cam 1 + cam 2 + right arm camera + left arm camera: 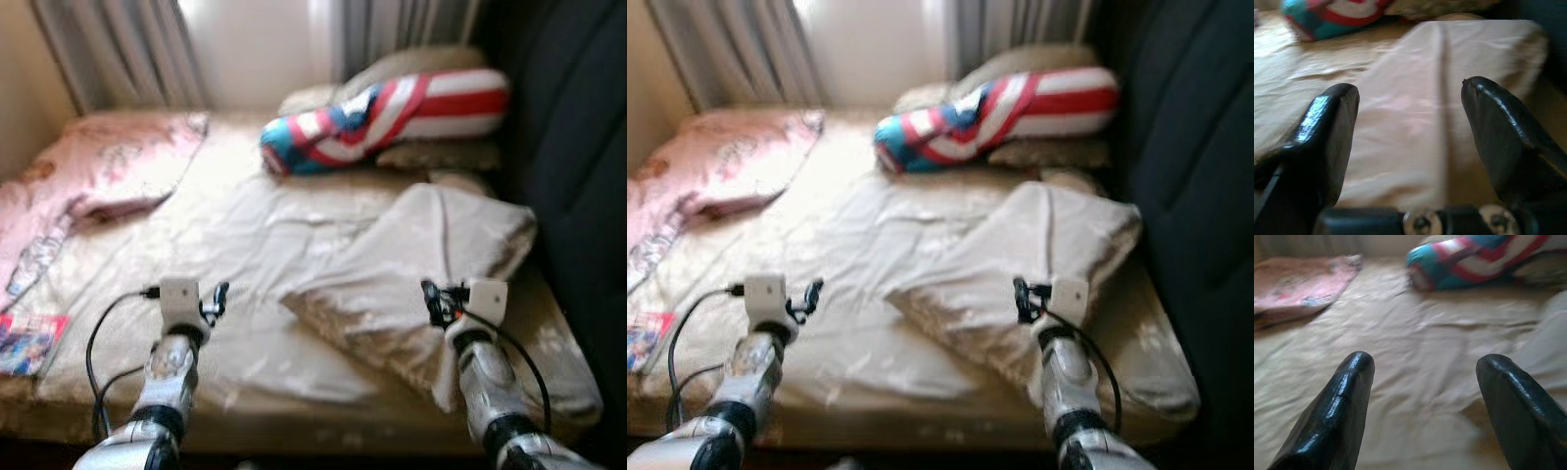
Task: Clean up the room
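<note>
A bed (245, 235) with a creased beige sheet stretches ahead of the robot, and both arms are raised over its near edge. The left gripper (214, 302) sits at about 7 o'clock in the head view, above bare sheet; in its wrist view the two black fingers (1337, 416) stand wide apart with nothing between them. The right gripper (436, 302) sits at about 5 o'clock, over the near end of a beige pillow (421, 255); its fingers (1322, 142) are also spread wide and hold nothing, with the pillow's crease running between them in the wrist view.

The pillow lies slantwise across the right half of the bed, from about 5 o'clock up toward 2 o'clock. Beyond it, at about 1 o'clock, a red, white and blue striped pillow (392, 113) rests against beige cushions (431, 64). A pink quilt (108, 162) is bunched at 10 o'clock along the left side. A magazine (27, 341) lies on the bed's left near corner, at 8 o'clock. Grey curtains (118, 49) hang behind the bed.
</note>
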